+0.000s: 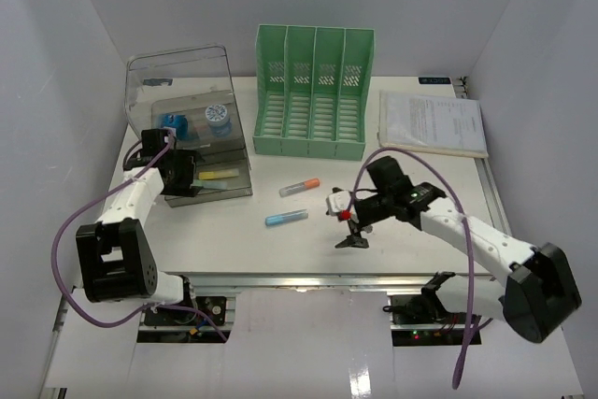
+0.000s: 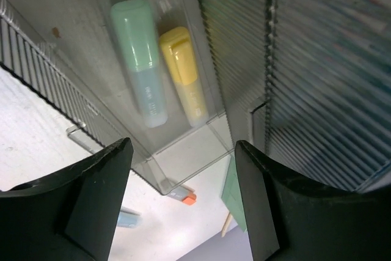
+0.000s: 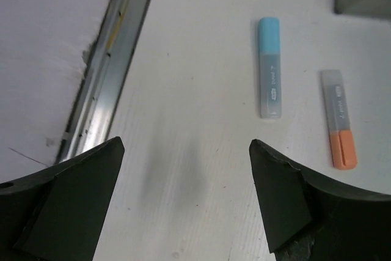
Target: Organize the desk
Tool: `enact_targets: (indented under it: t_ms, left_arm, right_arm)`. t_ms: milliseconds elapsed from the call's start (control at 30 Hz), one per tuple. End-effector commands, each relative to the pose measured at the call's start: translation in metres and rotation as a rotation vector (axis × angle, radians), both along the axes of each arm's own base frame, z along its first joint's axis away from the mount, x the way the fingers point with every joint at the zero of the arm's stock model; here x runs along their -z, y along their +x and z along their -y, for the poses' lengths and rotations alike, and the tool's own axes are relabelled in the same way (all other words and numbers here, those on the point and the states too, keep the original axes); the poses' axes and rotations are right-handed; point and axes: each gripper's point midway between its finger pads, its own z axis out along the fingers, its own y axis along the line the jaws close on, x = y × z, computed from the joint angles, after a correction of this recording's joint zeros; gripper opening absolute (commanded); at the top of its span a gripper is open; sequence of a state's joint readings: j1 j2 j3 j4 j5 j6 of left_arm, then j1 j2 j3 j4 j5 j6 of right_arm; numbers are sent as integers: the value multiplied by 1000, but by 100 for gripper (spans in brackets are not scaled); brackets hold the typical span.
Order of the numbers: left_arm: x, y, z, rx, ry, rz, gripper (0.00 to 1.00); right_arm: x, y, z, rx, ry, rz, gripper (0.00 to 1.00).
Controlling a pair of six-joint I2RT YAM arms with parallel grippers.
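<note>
Desk: white top across the middle of the top view, silver rail along its near edge by the arm bases.
Green file rack: upright at back centre.
Clear drawer box: back left, just beside the rack.
Paper stack: flat at back right.
Left gripper: at the front of the drawer box, jaws spread, nothing between them.
Right gripper: over bare desk right of centre, jaws spread, nothing held.
Blue-capped marker and orange-capped marker: loose on the desk between box and right gripper, near each other, not touching.
Green highlighter and yellow highlighter: side by side inside a clear drawer of the box.
</note>
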State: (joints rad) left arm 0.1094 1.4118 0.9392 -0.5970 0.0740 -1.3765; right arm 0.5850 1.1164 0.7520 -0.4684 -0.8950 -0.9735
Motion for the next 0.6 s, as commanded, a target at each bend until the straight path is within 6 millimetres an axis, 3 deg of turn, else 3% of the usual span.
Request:
enact_targets:
  t_ms: [0,67,100,133,200,367,567]
  left_arm:
    - [-28,-1,6,129,18,155,80]
    - [-49,-3,18,323,84,310,81]
    - [-65,-3,23,394,125,410,81]
    - [-71,-11,34,525,159,474,81]
    - [-80,-28,41,617,210,559,82]
    - [-83,-75,43,657,326,650,90]
    - [-65,-107,48,650,336,674,93]
  right_arm:
    - [42,47,-22,16,-240,279,90]
    - [62,53,-44,-26,-310,260,90]
    - [54,62,-56,-25,-304,273,90]
    - [57,65,-64,-29,-321,263,90]
    - [75,72,-85,-52,-373,222,90]
    - [83,97,-117,3,-381,212,90]
    - [104,91,-131,-25,-419,167,94]
